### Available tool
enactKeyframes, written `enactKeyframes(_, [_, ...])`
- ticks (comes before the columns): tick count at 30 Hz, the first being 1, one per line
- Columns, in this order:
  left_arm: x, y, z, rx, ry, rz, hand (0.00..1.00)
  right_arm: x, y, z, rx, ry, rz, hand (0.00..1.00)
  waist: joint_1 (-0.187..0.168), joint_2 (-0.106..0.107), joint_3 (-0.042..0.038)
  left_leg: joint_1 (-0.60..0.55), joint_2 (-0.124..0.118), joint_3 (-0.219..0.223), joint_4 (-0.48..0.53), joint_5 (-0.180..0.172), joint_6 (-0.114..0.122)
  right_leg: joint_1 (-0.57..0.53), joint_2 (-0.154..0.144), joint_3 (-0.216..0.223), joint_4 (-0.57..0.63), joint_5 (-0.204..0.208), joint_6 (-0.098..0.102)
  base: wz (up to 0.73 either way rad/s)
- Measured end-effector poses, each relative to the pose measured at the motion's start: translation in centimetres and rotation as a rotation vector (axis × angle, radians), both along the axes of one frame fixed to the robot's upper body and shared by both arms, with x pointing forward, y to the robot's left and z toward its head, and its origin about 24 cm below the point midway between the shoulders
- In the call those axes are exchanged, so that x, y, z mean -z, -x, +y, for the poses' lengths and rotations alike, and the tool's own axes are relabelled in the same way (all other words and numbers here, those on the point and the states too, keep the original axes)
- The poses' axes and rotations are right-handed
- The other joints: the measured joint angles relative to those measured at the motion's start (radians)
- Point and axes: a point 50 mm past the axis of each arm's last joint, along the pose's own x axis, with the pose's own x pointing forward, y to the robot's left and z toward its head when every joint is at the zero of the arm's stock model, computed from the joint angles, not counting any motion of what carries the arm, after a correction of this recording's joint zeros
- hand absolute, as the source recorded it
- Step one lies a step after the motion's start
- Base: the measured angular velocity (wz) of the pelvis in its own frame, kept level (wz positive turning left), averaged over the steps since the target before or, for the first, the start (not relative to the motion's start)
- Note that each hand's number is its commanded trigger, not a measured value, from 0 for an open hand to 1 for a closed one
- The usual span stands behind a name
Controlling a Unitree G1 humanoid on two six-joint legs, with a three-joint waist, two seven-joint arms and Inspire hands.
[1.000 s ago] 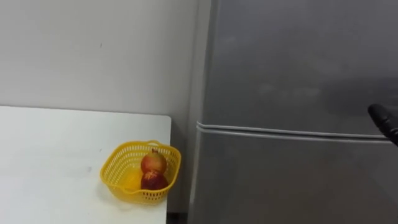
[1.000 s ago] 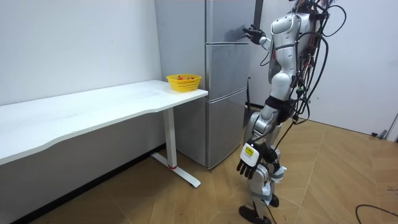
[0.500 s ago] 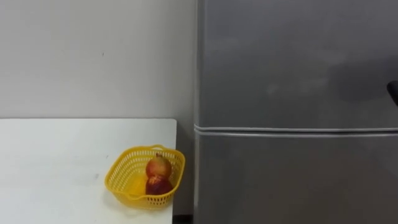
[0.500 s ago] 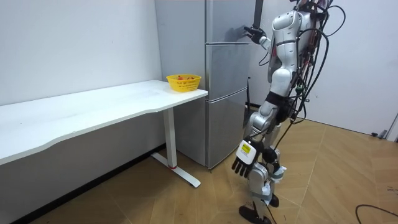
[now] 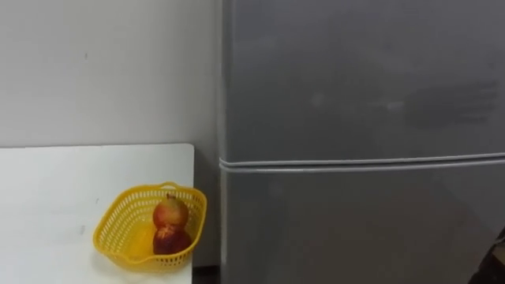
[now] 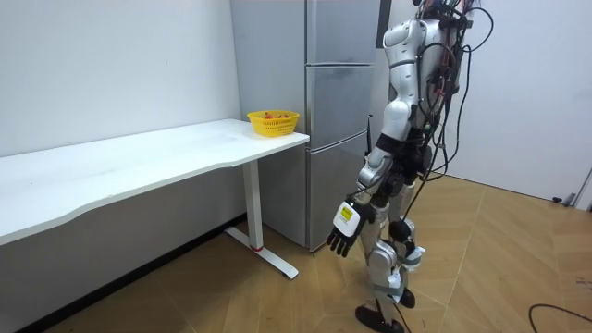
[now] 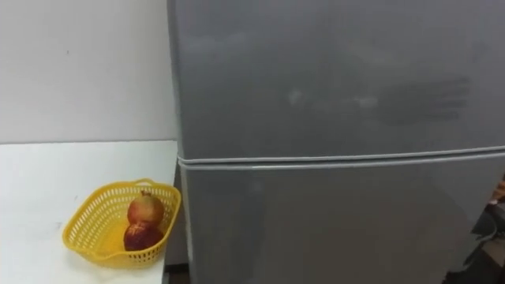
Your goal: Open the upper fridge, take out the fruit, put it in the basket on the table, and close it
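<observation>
From where I stand, the robot is upright and close in front of the fridge (image 6: pixel 338 139), at its side in the room view's right. Its left hand (image 6: pixel 341 231) hangs low beside its thigh, fingers slack and spread, holding nothing. A dark sliver at the lower right edge of the eye views looks like the right hand (image 7: pixel 492 224); I cannot tell its state.

The upper door (image 5: pixel 363 79) fills the upper right of the eye views and is closed. Whatever is to be fetched must sit behind it, out of sight. So the step in hand, as I judge it, is getting that door open.

I see no handle on the door's face, so the hold is probably along its free edge, on the robot's side. The hand should take that edge above the seam (image 5: pixel 355 163), or the lower door (image 5: pixel 355 225) may come away instead. The pull should follow the door's arc, with room left for it to swing. The idle hand stays free to reach in.

The eye views give the seam plainly. In their lower left they show the yellow basket (image 5: pixel 110 241) with reddish fruit (image 5: pixel 170 213), near the end of the white surface (image 5: pixel 55 177) just beside the fridge. The room view adds the robot's stance, the hanging hand, the surface's full length and the wood floor (image 6: pixel 499 268).
</observation>
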Motion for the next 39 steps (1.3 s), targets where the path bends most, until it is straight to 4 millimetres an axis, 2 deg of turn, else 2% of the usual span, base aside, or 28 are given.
enactKeyframes(1, [0.0,-0.1,-0.1,0.003,0.001,-0.005,0.00,2.1,1.0,-0.4,0.051,-0.052,0.070,0.00,0.001,0.001,-0.0028,0.001,-0.001,0.000,-0.001,0.000,0.000,0.002,0.000,0.003,-0.012,0.000,0.000,-0.06])
enactKeyframes(2, [0.0,-0.4,-0.2,-0.001,0.007,-0.015,0.00,3.9,2.1,-0.6,0.096,-0.098,0.135,0.00,0.001,0.006,-0.0022,0.001,-0.001,-0.001,-0.006,0.000,0.000,0.002,0.000,0.002,-0.012,0.000,0.001,0.00])
enactKeyframes(3, [0.0,-0.4,-0.2,0.000,0.009,-0.016,0.00,4.8,2.6,-0.7,0.119,-0.125,0.164,0.00,0.001,0.009,-0.0022,0.001,-0.001,-0.001,-0.008,0.000,0.000,0.002,0.000,0.001,-0.011,0.000,0.001,0.00])
enactKeyframes(4, [0.1,-0.6,-0.3,0.005,0.011,-0.018,0.00,6.6,3.6,-0.8,0.163,-0.181,0.219,0.00,-0.001,0.016,-0.0045,0.002,-0.002,-0.001,-0.008,0.000,0.000,0.002,0.000,0.004,-0.010,0.001,0.002,0.00])
enactKeyframes(5, [0.1,-0.9,-0.3,0.009,0.011,-0.022,0.00,8.4,4.6,-0.7,0.202,-0.236,0.277,0.00,0.001,0.023,-0.0058,0.003,-0.002,0.000,-0.009,0.000,0.000,0.002,0.001,0.009,-0.009,0.001,0.002,-0.04])
enactKeyframes(6, [0.1,-0.9,-0.3,0.010,0.011,-0.024,0.00,9.2,5.0,-0.6,0.213,-0.253,0.308,0.00,0.001,0.026,-0.0061,0.003,-0.002,-0.001,-0.009,0.000,0.000,0.003,0.001,0.009,-0.010,0.001,0.002,0.00])
enactKeyframes(8, [0.0,-1.1,-0.3,-0.006,0.003,-0.038,0.00,12.7,7.1,0.3,0.261,-0.341,0.440,0.00,-0.004,0.033,-0.0070,0.002,-0.002,-0.002,-0.011,0.000,0.000,0.007,0.002,0.007,-0.013,0.001,0.001,0.02])
enactKeyframes(12, [0.1,-0.9,-0.5,-0.028,0.007,-0.039,0.00,16.6,10.7,1.7,0.309,-0.443,0.625,0.00,-0.003,0.037,-0.0067,0.011,-0.003,-0.003,-0.017,0.000,0.000,0.019,0.001,0.005,-0.014,-0.001,0.003,0.03])
enactKeyframes(14, [0.1,-0.6,-0.6,-0.032,0.008,-0.034,0.00,18.6,13.2,2.8,0.351,-0.511,0.744,0.00,-0.002,0.038,-0.0066,0.020,-0.006,-0.007,-0.024,0.000,0.000,0.030,-0.001,0.001,-0.015,-0.008,0.008,0.10])
enactKeyframes(18, [0.2,-0.3,-0.6,-0.035,0.007,-0.022,0.00,20.8,16.2,4.7,0.371,-0.583,0.892,0.00,0.004,0.042,-0.0055,0.025,-0.007,-0.007,-0.027,0.000,0.000,0.032,-0.002,-0.001,-0.016,-0.009,0.010,0.04])
enactKeyframes(19, [0.3,0.0,-0.6,-0.037,0.010,-0.006,0.00,21.4,17.0,5.4,0.354,-0.600,0.955,0.00,0.003,0.046,-0.0031,0.036,-0.007,-0.009,-0.028,0.000,0.000,0.035,-0.002,0.000,-0.020,-0.010,0.009,0.00])
enactKeyframes(21, [0.3,0.3,-0.7,-0.036,0.011,0.017,0.00,22.1,18.1,6.3,0.323,-0.626,1.036,0.00,0.003,0.046,-0.0047,0.036,-0.007,-0.012,-0.029,0.000,0.000,0.040,-0.002,-0.001,-0.022,-0.011,0.010,0.02])
enactKeyframes(24, [0.3,0.6,-0.7,-0.009,0.011,0.053,0.00,22.9,19.9,7.4,0.271,-0.669,1.156,0.00,0.004,0.051,-0.0030,0.035,-0.007,-0.016,-0.029,0.000,0.000,0.042,-0.001,-0.005,-0.024,-0.012,0.010,0.05])
enactKeyframes(26, [0.4,1.0,-0.8,0.002,0.016,0.083,0.00,23.4,21.1,8.2,0.170,-0.671,1.273,0.00,0.004,0.052,-0.0027,0.035,-0.008,-0.031,-0.030,0.000,0.000,0.046,-0.002,-0.014,-0.028,-0.012,0.010,0.10])
enactKeyframes(33, [0.5,1.1,-1.1,-0.004,0.025,0.107,0.00,24.3,21.7,10.0,-0.256,-0.545,1.591,0.00,0.032,0.057,-0.0029,0.043,-0.008,-0.035,-0.028,0.000,0.000,0.051,-0.003,-0.018,-0.027,-0.012,0.010,0.02])
enactKeyframes(35, [0.6,1.0,-1.5,0.016,0.036,0.116,0.00,24.6,21.1,10.5,-0.404,-0.475,1.674,0.00,0.054,0.061,-0.0022,0.053,-0.008,-0.034,-0.028,0.000,0.000,0.058,-0.003,-0.016,-0.027,-0.012,0.009,-0.06])
enactKeyframes(39, [0.8,1.1,-2.3,0.025,0.056,0.135,0.00,24.8,20.2,11.1,-0.554,-0.412,1.723,0.00,0.065,0.064,-0.0012,0.055,-0.008,-0.036,-0.028,0.000,0.000,0.061,-0.003,-0.018,-0.026,-0.013,0.008,0.02])
